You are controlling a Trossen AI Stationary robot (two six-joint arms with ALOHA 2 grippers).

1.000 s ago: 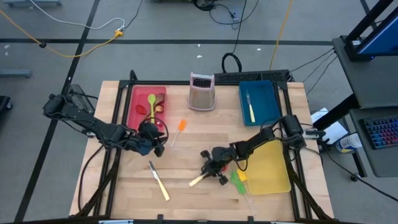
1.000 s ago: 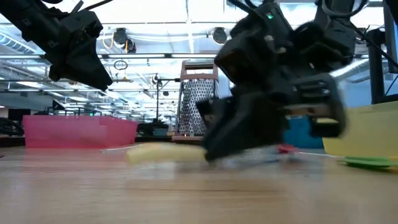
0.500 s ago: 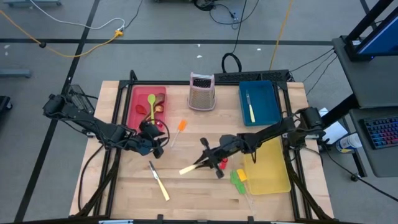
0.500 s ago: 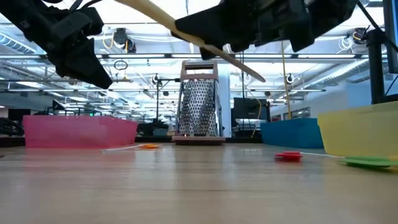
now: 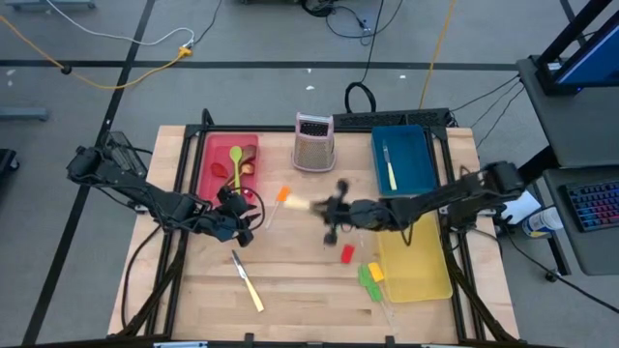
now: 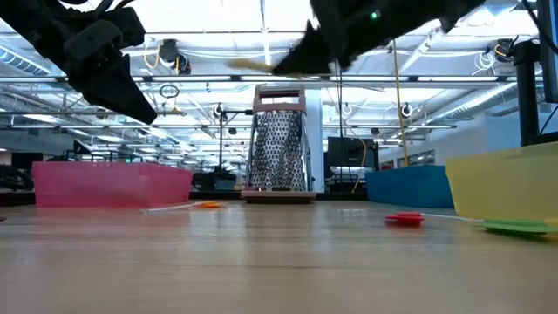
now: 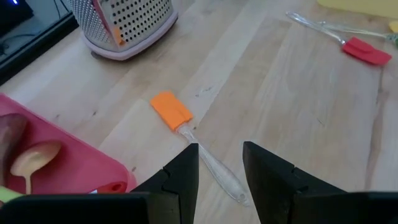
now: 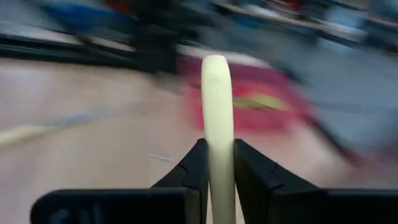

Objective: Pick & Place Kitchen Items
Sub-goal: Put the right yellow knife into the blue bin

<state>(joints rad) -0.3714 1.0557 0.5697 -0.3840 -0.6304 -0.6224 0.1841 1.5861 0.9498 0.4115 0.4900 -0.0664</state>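
Note:
My right gripper (image 5: 334, 211) is over the middle of the table, shut on a cream-handled knife (image 5: 314, 205). My left gripper (image 5: 242, 217) waits open by the red tray's near right corner. In its wrist view the orange-headed spatula (image 7: 171, 111) lies flat on the wood just ahead of its fingers. A second cream-handled knife (image 5: 247, 280) lies near the table's near edge. A red spatula (image 5: 347, 253) and green and yellow ones (image 5: 370, 278) lie beside the yellow tray. Spoons (image 5: 235, 159) rest in the red tray. My right gripper pinches the knife between its two fingers (image 8: 194, 168). The cream handle (image 8: 216, 106) sticks out forward past the fingertips, and the blade end is hidden behind the gripper. The knife is lifted clear of the table and lies about level (image 6: 248, 63).
The metal box grater (image 5: 314, 142) stands upright at the far middle. The blue tray (image 5: 411, 145) at far right holds one knife (image 5: 390, 166). The yellow tray (image 5: 416, 256) sits at near right and the red tray (image 5: 208, 164) at far left.
My right gripper has lifted the cream-handled knife off the table and carried it up and toward the far edge, turning as it went. The knife lay on the wood a second ago and now hangs clear. It moves fast and shows blurred.

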